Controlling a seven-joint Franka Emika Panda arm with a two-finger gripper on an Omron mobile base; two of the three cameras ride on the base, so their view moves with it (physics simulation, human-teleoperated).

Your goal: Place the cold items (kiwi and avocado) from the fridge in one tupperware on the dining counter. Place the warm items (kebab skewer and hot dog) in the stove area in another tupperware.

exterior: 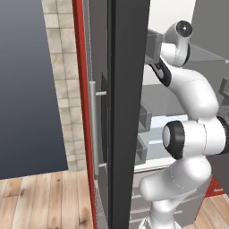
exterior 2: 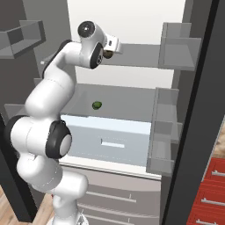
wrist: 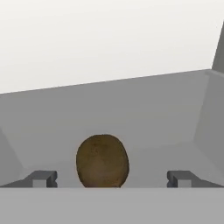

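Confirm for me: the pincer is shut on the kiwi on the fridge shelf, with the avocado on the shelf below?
Not quite. In the hand view the pincer is open, its fingertips standing wide on either side of the kiwi, not shut on it. The avocado does lie on the lower shelf, as the right base view shows.

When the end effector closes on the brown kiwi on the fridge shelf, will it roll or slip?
The kiwi is egg-shaped and rests on a flat shelf, so a nudge would probably roll it. Its rounded sides may slip unless the open end effector closes centred. It looks firm, likely light.
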